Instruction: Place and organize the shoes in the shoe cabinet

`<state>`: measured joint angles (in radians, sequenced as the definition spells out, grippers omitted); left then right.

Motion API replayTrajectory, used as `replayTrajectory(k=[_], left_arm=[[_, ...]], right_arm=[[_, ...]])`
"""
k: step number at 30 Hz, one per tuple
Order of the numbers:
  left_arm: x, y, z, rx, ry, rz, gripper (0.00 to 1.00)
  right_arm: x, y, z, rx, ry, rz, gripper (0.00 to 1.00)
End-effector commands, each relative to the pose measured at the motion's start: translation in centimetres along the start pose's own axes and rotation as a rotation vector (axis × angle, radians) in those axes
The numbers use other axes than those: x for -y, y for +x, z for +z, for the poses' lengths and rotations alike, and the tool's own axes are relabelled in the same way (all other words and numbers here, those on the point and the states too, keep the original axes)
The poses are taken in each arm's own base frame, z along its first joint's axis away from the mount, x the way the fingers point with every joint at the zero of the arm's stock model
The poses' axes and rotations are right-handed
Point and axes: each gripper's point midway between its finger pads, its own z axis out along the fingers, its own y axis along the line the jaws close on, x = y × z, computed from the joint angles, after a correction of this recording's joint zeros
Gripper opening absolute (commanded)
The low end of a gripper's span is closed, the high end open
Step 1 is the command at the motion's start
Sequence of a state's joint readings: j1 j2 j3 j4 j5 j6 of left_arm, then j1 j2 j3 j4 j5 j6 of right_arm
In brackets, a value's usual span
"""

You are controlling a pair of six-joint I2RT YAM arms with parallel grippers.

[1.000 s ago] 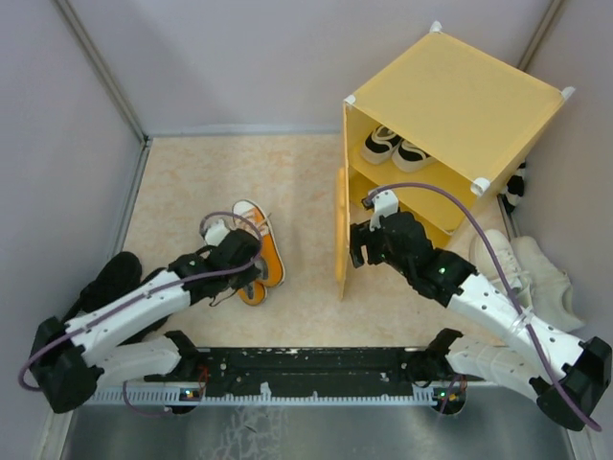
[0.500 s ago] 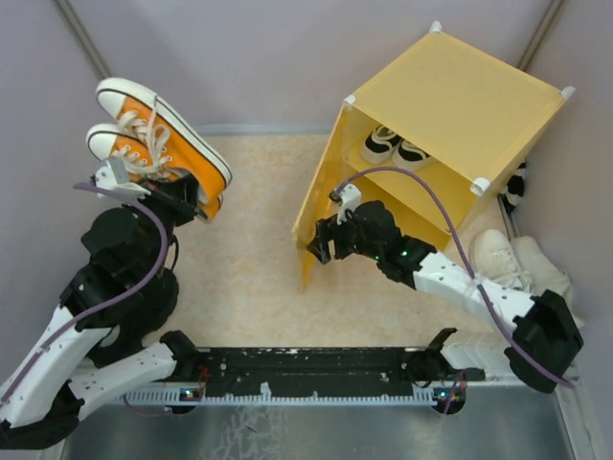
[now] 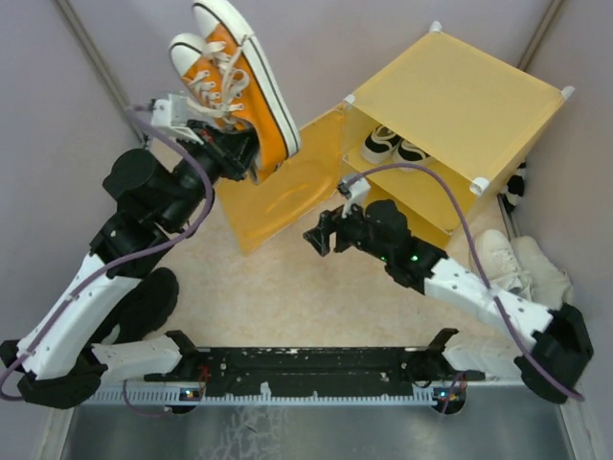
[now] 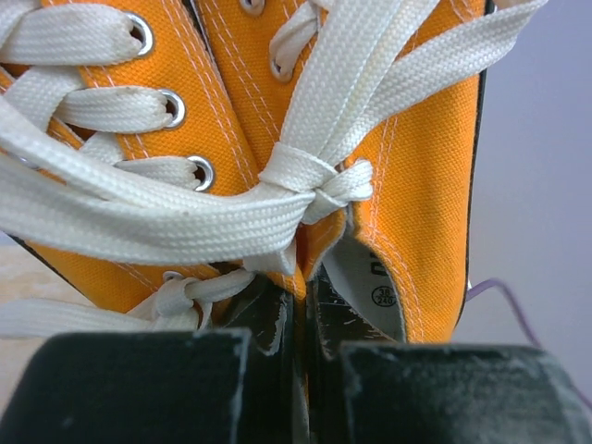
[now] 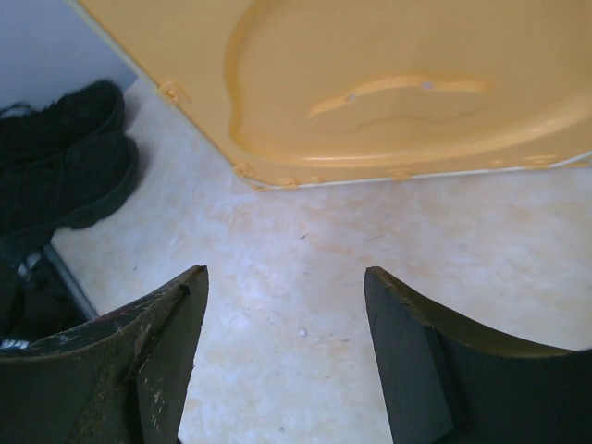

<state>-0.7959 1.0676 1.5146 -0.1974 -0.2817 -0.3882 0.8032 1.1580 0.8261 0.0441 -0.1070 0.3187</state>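
Delivery of the orange sneakers (image 3: pixel 244 86) into the cabinet (image 3: pixel 460 96) is, by my reading, the step in hand. The left hand (image 3: pixel 233 151) is clamped on the inner heel collars of both shoes, pinching them together as one bundle, and holds them high above the far left corner of the counter (image 3: pixel 287 287), toes pointing up and away.

The upper shelf already carries the black-and-white pair (image 3: pixel 395 146), so the lower compartment (image 3: pixel 421 201) looks the sensible target. To do it well, the arm should bring the pair across and down before tipping the soles level and sliding them in toes first (the loose laces could catch on the shelf edge). The grip is only on thin fabric, so a slow swing seems wise.

The yellow door (image 3: pixel 287 187) stands swung wide toward the left, lying between the shoes and the opening. The right hand (image 3: pixel 319 238) is spread open and empty just in front of the opening, close to the door, and should probably clear the way.

The off-white pair (image 3: pixel 517 264) waits along the right edge.

The counter is beige, mottled and matte. Pale walls (image 3: pixel 316 57) close in on three sides, and the cabinet fills the far right corner at an angle, leaving little room.
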Motion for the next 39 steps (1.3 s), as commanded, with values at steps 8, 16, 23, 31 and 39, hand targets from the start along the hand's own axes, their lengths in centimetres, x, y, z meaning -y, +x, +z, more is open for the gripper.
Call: replayTrajectory(k=[8,16,23,31,39], left_arm=[[8.4,7.0,2.1,-0.224,0.507,0.034,0.0],[4.3,20.5,-0.2,-0.574,0.513,0.053,0.0],[2.6,30.0,-2.9,-0.829,0.503,0.097,0.0],[0.8,41.9,-1.2,-0.975,0.396,0.359,0.0],[0.3,43.4,1.3,-0.938,0.374,0.52,0.0]], right_arm=[[5.5,-13.1,-20.0,0.512,0.528,-0.003,0.69],[4.5,-16.8,-24.8,0.581,0.55,-0.042,0.7],[4.7,-17.6,-25.6,0.564,0.585,-0.063,0.7],[5.0,-16.5,-25.1,0.521,0.598,-0.07,0.7],[5.2,-15.9,-25.2,0.475,0.612,-0.076,0.7]])
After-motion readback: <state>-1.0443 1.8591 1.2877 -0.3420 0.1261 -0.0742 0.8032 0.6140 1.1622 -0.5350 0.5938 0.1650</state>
